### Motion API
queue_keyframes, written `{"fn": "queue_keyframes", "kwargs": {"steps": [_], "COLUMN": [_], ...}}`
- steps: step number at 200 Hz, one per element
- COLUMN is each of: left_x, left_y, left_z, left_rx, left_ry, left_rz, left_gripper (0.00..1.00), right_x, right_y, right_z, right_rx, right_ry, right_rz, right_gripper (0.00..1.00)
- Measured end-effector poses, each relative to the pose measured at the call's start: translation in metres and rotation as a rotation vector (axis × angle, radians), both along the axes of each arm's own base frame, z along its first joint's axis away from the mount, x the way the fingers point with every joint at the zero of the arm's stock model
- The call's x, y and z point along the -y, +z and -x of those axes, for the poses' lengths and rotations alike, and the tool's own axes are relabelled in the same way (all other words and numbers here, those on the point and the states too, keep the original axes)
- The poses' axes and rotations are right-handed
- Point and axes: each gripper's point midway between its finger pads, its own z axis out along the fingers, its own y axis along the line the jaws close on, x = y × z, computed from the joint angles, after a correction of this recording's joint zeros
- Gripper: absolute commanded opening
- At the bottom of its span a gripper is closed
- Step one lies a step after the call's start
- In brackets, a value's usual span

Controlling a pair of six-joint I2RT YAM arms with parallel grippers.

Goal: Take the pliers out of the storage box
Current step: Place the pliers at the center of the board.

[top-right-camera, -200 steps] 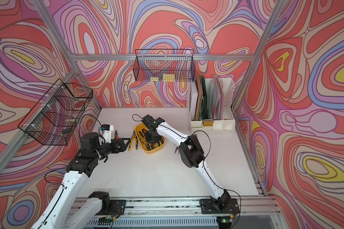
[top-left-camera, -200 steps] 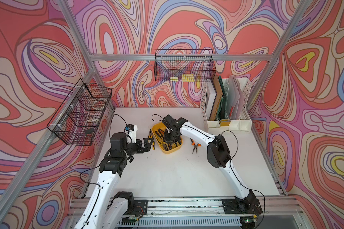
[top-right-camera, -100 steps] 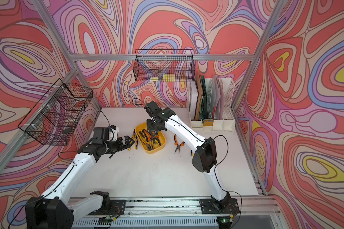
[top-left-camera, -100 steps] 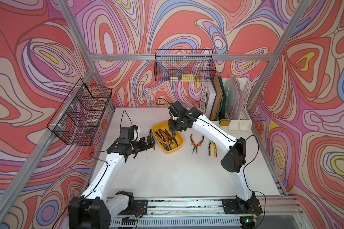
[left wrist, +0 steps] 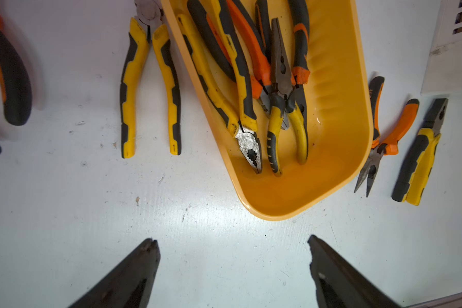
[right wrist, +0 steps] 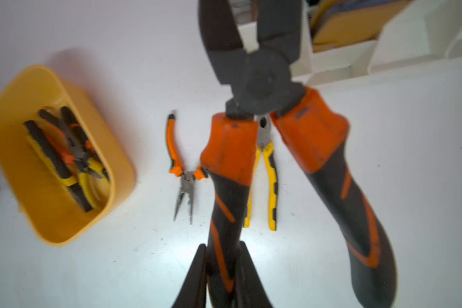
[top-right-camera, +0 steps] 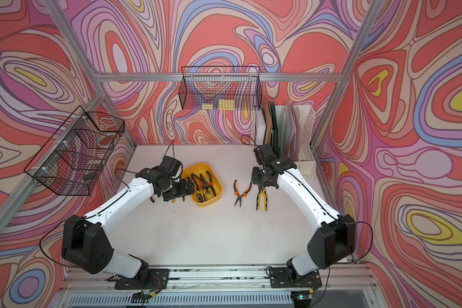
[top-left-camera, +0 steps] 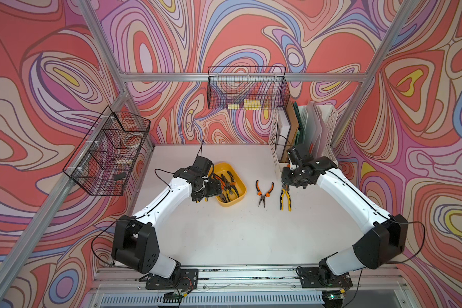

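Surface: a scuffed white table (top-left-camera: 224,234), enclosed by walls of red, pink and purple swirls.
Storage box: the yellow storage box (top-left-camera: 226,167) stands left of the table's middle. Its long axis runs front to back, slightly skewed.
Pliers in box: several pliers (left wrist: 247,80) overlap along the box's length, heads pointing both ways.
Pliers out, right side: the orange needle-nose pliers (top-left-camera: 263,190) and the yellow-and-black pliers (top-left-camera: 285,198) lie parallel, just beside each other, between the box and the right arm. Both long axes run front to back. The needle tips point to the front edge, and the yellow pair's head points to the back wall.
Pliers out, left side: the left wrist view shows a yellow-handled pair (left wrist: 150,88) and an orange-and-black pair (left wrist: 10,80) on the table. In both top views the left arm covers most of them.
Held pliers: the large orange-and-black pliers (right wrist: 278,128) are off the table, handles splayed. The head points away from the gripper, toward the white file rack (right wrist: 411,40).
Right gripper: the right gripper (right wrist: 222,246) is clamped on one handle only. Only the right wrist view shows this grip.
Left gripper: the left gripper (left wrist: 231,241) is spread wide and empty. It is over bare table close to the box, touching nothing.
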Motion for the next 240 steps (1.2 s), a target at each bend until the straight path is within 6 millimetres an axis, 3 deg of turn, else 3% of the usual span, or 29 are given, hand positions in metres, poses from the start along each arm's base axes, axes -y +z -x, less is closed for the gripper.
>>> {"fn": "queue_keyframes", "kwargs": {"steps": [27, 55, 72, 113, 143, 166, 191, 216, 240], "left_x": [0.01, 0.014, 0.013, 0.018, 0.019, 0.019, 0.02, 0.019, 0.016], "left_y": [-0.01, -0.007, 0.003, 0.043, 0.051, 0.046, 0.037, 0.029, 0.024], "left_z": [0.003, 0.006, 0.01, 0.016, 0.015, 0.015, 0.013, 0.012, 0.013], "left_rx": [-0.04, -0.008, 0.039, 0.186, 0.224, 0.213, 0.186, 0.164, 0.145], "left_ry": [0.007, 0.023, 0.021, -0.042, -0.072, -0.078, -0.077, -0.074, -0.068], "left_rz": [-0.008, 0.019, 0.043, 0.106, 0.108, 0.098, 0.084, 0.07, 0.047], "left_gripper": [0.91, 0.93, 1.0, 1.0, 1.0, 0.98, 0.96, 0.95, 0.95], "right_x": [0.04, 0.053, 0.056, 0.074, 0.085, 0.087, 0.087, 0.088, 0.089], "right_y": [-0.043, -0.076, -0.09, -0.128, -0.151, -0.165, -0.169, -0.169, -0.169], "right_z": [0.019, 0.026, 0.022, 0.005, -0.001, -0.002, -0.004, -0.007, -0.005], "right_rx": [-0.095, -0.149, -0.155, -0.192, -0.229, -0.253, -0.255, -0.247, -0.252], "right_ry": [-0.061, -0.073, -0.073, -0.107, -0.125, -0.128, -0.124, -0.139, -0.147], "right_rz": [0.01, -0.007, -0.03, -0.049, -0.041, -0.039, -0.034, -0.034, -0.032], "right_gripper": [0.0, 0.0, 0.0, 0.0, 0.0, 0.15, 0.44, 0.55, 0.6]}}
